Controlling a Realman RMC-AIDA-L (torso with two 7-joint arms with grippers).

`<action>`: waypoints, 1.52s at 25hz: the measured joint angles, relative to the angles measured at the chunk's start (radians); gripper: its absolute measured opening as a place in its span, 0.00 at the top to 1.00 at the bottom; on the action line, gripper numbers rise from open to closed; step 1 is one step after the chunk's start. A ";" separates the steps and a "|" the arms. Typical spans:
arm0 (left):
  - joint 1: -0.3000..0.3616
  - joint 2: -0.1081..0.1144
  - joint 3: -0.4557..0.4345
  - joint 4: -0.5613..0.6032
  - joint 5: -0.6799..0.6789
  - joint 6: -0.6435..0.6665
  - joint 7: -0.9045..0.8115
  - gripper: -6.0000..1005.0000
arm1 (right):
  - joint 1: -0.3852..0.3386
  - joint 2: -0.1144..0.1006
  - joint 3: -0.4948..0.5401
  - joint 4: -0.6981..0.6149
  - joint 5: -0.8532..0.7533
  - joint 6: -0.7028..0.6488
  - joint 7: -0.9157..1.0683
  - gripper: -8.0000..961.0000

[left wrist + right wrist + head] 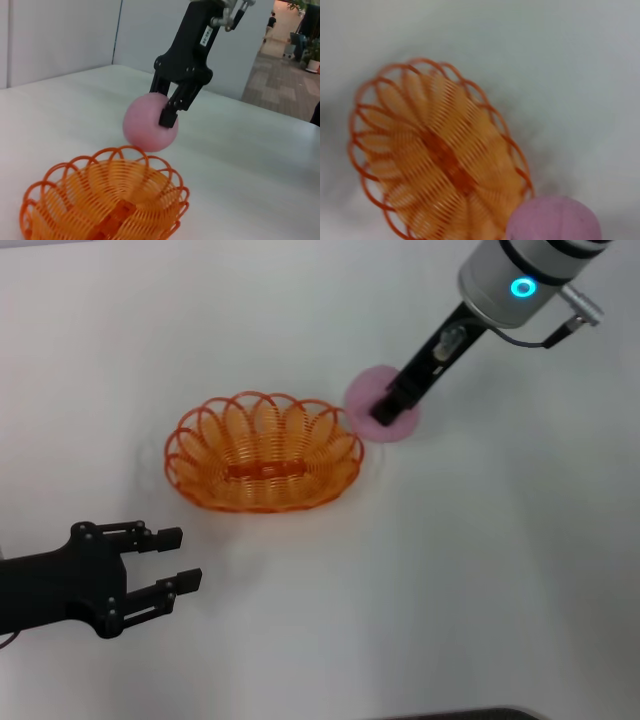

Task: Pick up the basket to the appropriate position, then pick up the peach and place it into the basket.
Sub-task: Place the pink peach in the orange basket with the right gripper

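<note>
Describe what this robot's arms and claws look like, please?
Both grippers are matte black with two blocky fingers: the left gripper shows screw heads, while the right gripper carries a small white label. The right arm is silver-white with a glowing cyan ring and a grey cable.

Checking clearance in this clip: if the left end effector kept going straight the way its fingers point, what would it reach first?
The left end effector points across bare table, passing in front of the basket. The way looks free, though depth is uncertain.

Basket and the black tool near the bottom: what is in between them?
Nothing: the head view shows only bare white table between the basket and the left tool.
</note>
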 joint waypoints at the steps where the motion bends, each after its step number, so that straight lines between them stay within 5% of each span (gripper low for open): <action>1: 0.000 0.000 -0.001 0.000 0.000 0.000 0.000 0.49 | 0.001 0.000 -0.003 -0.004 0.018 0.000 -0.002 0.66; 17: 0.002 0.000 -0.002 0.000 -0.002 0.001 -0.002 0.49 | 0.023 0.009 -0.105 -0.012 0.208 0.068 -0.014 0.57; 25: 0.004 0.000 -0.002 0.000 -0.006 0.007 -0.003 0.49 | 0.017 0.008 -0.249 0.023 0.246 0.159 -0.026 0.51; 33: 0.004 0.000 -0.026 0.003 -0.005 0.027 -0.003 0.49 | -0.006 0.000 -0.257 0.036 0.324 0.204 -0.064 0.46; 38: 0.004 0.000 -0.030 0.003 -0.006 0.028 -0.003 0.49 | -0.019 -0.001 -0.253 0.042 0.340 0.218 -0.080 0.22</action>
